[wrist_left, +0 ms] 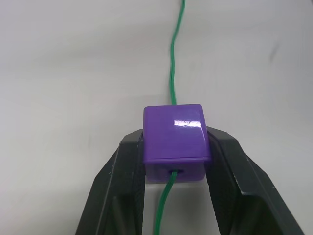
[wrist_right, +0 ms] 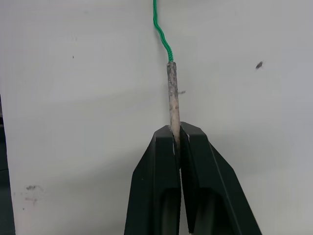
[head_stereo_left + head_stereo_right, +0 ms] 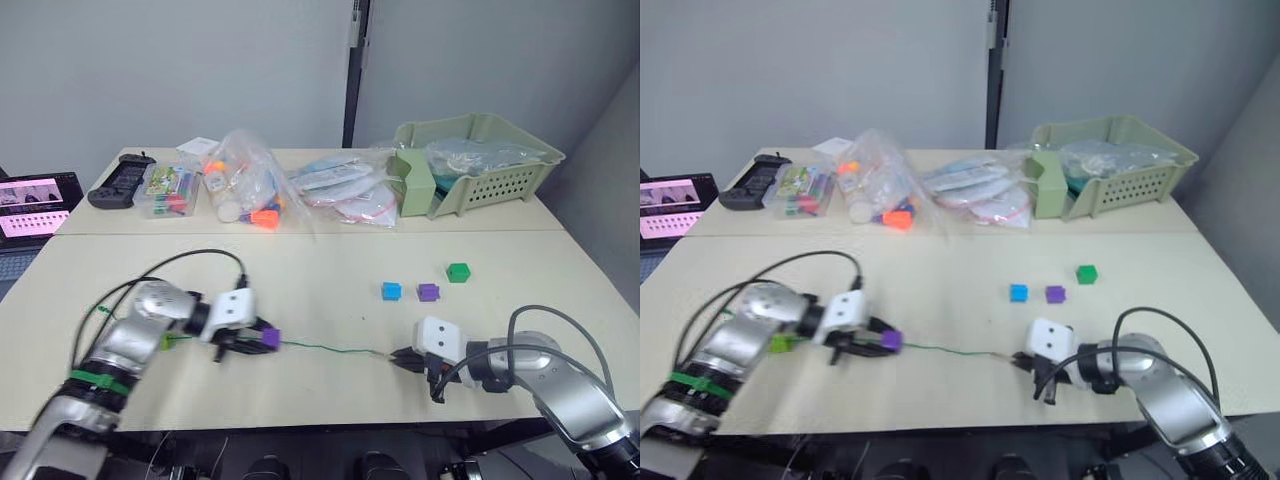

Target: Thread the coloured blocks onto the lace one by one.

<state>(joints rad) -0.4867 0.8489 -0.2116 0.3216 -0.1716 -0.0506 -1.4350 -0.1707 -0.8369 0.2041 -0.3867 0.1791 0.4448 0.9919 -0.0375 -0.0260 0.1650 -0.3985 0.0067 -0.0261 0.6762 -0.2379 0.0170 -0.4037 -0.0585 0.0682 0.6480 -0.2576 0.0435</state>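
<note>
My left gripper is shut on a purple block, and the green lace runs through the block's hole. The lace stretches across the table to my right gripper, which is shut on the lace's stiff pale tip. A lime green block sits on the lace behind my left gripper. Loose on the table beyond my right gripper lie a blue block, a second purple block and a dark green block.
Clear bags of toys and packets lie at the back of the table. A pale green basket stands back right, a black controller back left. A laptop sits off the left edge.
</note>
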